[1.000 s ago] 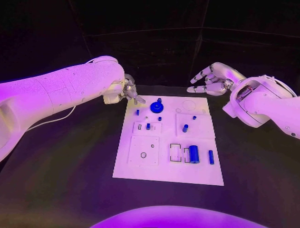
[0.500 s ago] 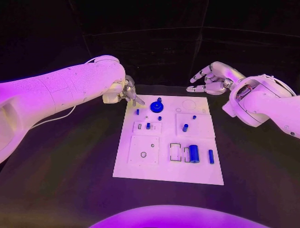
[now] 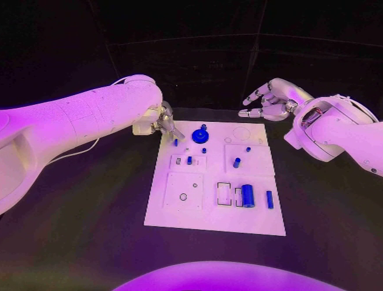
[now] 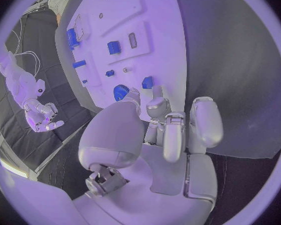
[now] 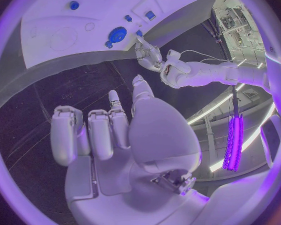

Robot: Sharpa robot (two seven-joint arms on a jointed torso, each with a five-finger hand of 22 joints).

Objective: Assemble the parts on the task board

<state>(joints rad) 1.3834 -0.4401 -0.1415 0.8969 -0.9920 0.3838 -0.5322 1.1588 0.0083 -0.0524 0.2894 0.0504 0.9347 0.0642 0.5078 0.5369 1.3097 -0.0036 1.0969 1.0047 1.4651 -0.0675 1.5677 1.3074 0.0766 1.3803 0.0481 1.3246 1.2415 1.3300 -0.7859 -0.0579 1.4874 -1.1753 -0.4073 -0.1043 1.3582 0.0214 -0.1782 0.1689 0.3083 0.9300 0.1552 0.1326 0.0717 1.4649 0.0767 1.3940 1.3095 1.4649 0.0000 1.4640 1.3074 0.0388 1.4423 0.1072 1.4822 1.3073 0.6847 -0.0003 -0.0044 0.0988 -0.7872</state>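
The white task board (image 3: 205,212) lies mid-table with several blue parts on it. A round blue part (image 3: 200,136) stands near its far edge, and a small blue peg (image 3: 175,143) is at the far left. My left hand (image 3: 164,123) hovers over the board's far left corner, fingers pointing down just above that peg and holding nothing. In the left wrist view the fingertips (image 4: 157,104) sit close to the peg (image 4: 147,82) and the round part (image 4: 120,91). My right hand (image 3: 269,103) hangs beyond the far right corner, fingers loosely apart and empty.
On the near half of the board lie a thick blue cylinder (image 3: 247,196) and a thin blue rod (image 3: 269,200). Small pegs (image 3: 237,163) stand mid-board. Black table (image 3: 86,218) surrounds the board on all sides.
My left hand has crept a little nearer and lower, towards the board's far left corner. The right hand and the parts have stayed in place.
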